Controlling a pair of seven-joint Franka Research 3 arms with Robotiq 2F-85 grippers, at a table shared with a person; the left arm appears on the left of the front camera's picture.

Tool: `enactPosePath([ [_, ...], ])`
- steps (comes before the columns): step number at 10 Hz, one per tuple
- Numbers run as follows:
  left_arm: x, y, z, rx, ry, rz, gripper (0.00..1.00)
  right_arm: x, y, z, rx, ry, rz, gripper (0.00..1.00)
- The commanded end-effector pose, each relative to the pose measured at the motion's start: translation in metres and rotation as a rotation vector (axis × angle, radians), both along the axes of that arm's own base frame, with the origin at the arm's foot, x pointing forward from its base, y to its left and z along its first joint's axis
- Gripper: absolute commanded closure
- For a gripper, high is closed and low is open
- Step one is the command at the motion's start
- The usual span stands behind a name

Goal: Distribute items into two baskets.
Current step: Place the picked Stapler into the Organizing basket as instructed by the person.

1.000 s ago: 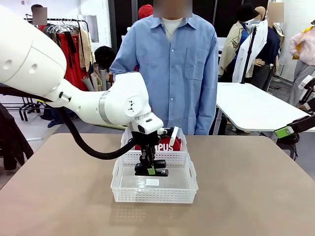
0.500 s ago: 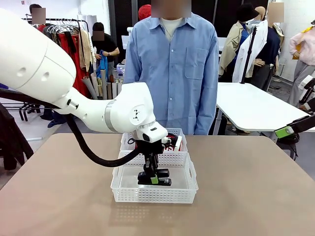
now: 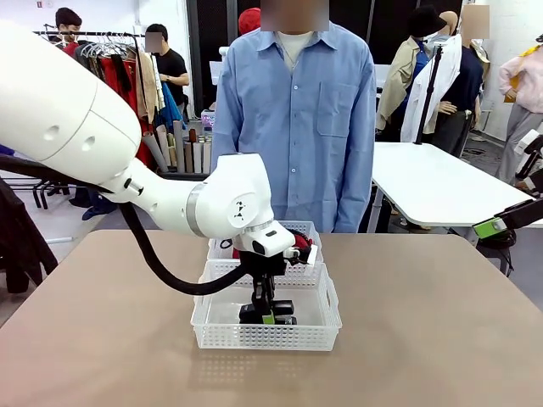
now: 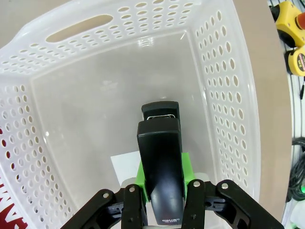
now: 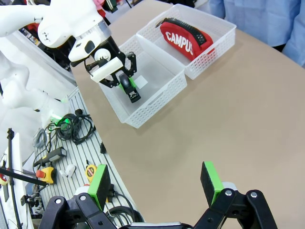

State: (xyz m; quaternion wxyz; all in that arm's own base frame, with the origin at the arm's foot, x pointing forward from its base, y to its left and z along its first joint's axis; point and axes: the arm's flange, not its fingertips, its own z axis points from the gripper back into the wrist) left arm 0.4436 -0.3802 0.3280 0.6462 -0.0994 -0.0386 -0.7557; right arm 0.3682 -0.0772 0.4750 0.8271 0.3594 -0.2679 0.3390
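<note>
Pinched between the left gripper's (image 4: 162, 210) pads, the black stapler (image 4: 159, 167) has been lowered into the near basket (image 3: 331, 318), release pending, the red pouch (image 5: 186, 40) already binned beyond.

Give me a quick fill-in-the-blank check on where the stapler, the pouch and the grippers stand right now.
1. The left gripper is shut on the black ____.
2. The stapler hangs inside the ____ basket, nearer the robot.
3. The red pouch lies in the ____ basket.
4. The right gripper is ____ and holds nothing.

Missing words: stapler; front; far; open
</note>
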Motion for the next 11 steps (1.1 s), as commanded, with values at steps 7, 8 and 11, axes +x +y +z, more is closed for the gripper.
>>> enactPosePath([
  [7,-0.001,0.005,0.019,0.002,-0.049,0.017,0.0,0.0,0.001,0.001,0.013,-0.008,0.001,0.0],
  [8,-0.003,0.006,0.026,0.005,-0.055,0.021,0.0,0.0,0.001,0.001,0.013,-0.008,0.001,0.0],
  [11,-0.01,0.01,0.044,0.02,-0.084,0.034,0.0,0.0,0.001,0.001,0.013,-0.008,0.001,0.0],
])
